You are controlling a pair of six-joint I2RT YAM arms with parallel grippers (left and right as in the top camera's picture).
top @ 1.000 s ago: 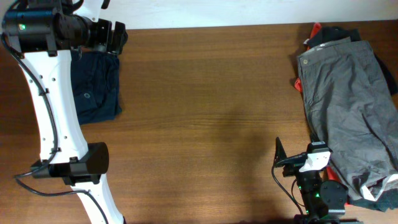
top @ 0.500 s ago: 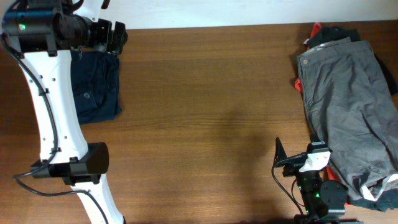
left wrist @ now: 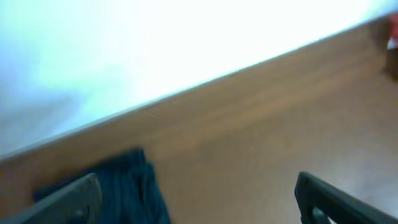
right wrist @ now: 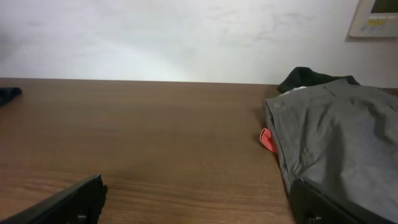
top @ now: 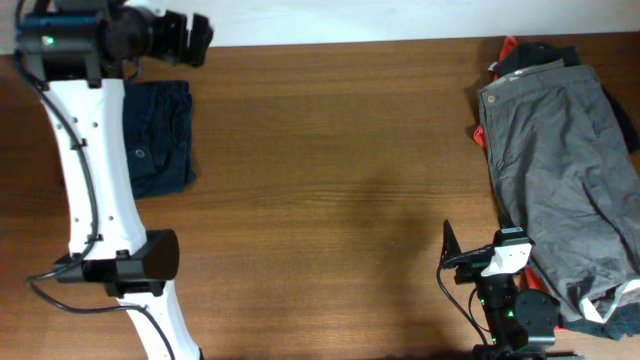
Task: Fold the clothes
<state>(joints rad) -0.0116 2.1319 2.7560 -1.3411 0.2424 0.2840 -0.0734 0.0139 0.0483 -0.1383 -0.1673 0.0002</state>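
Navy shorts (top: 165, 130) are found folded at the far-left corner of the desk (top: 330, 180), long axis near-to-far, just nearward of the spread, empty left fingers (left wrist: 68, 199), while the right fingers (right wrist: 68, 202), equally spread, are seen well apart at the near right.

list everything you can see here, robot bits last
shorts: one, dark navy, far left of the table, partly hidden by the left arm
trousers: one, grey, right side, on top of a pile
red cloth: one, red, peeking out from under the trousers
black cloth: one, black, at the far end of the pile
table: one, brown wood
wall panel: one, beige, on the white wall
left arm: one, white and black, reaching to the far left corner
right arm: one, mostly black, at the near edge by the pile
left hand: one, dark fingers, open, empty, by the shorts
right hand: one, dark fingers, open, empty
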